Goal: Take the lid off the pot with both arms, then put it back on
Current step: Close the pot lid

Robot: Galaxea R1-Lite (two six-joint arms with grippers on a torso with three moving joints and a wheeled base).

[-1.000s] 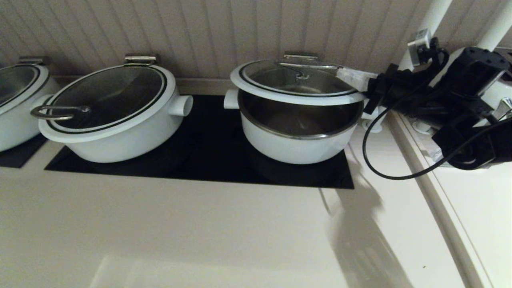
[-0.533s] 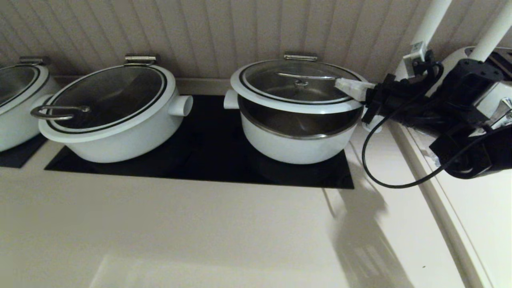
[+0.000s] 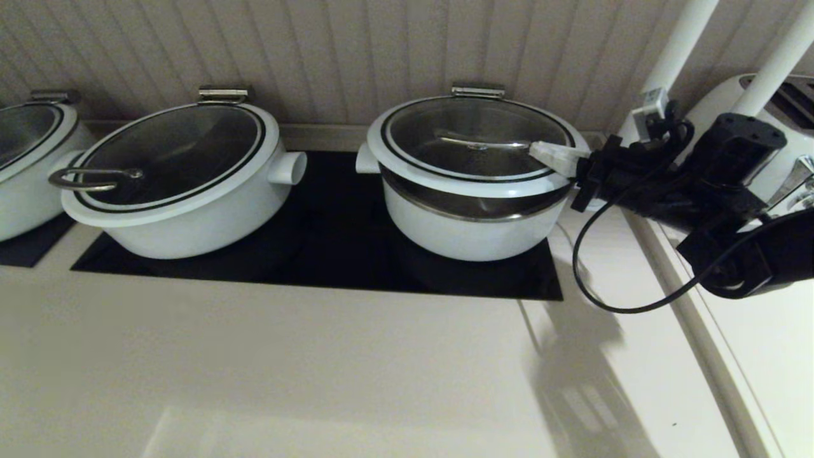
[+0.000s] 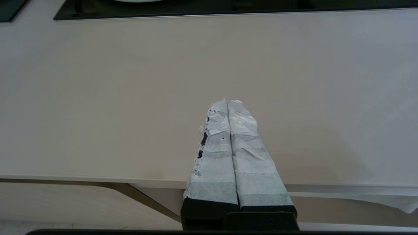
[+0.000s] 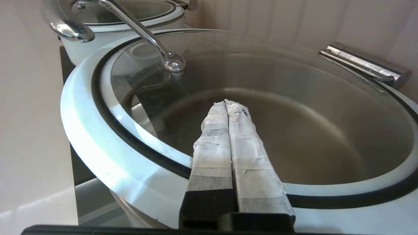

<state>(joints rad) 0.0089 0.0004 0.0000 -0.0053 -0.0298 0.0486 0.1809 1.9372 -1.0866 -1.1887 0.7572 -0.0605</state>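
Note:
The round white pot (image 3: 470, 236) stands on the black cooktop (image 3: 331, 254). Its glass lid (image 3: 470, 137) is tilted on the rear steel hinge (image 3: 477, 90), with the front edge a little above the pot's steel rim. My right gripper (image 3: 537, 151) is shut and empty. It lies over the lid's right rim, next to the end of the bar handle (image 3: 483, 141). In the right wrist view the gripper (image 5: 227, 102) lies over the lid's glass (image 5: 310, 107), apart from the handle (image 5: 137, 29). My left gripper (image 4: 227, 101) is shut and empty above the bare counter.
A wider white pot with a glass lid (image 3: 178, 172) stands to the left, and another pot (image 3: 25, 159) at the far left. A white appliance (image 3: 785, 137) and two white posts stand at the right. The right arm's black cable (image 3: 610, 304) loops over the counter.
The lid has come down toward the pot and the gap at its front has narrowed. My right gripper and arm have moved down with it.

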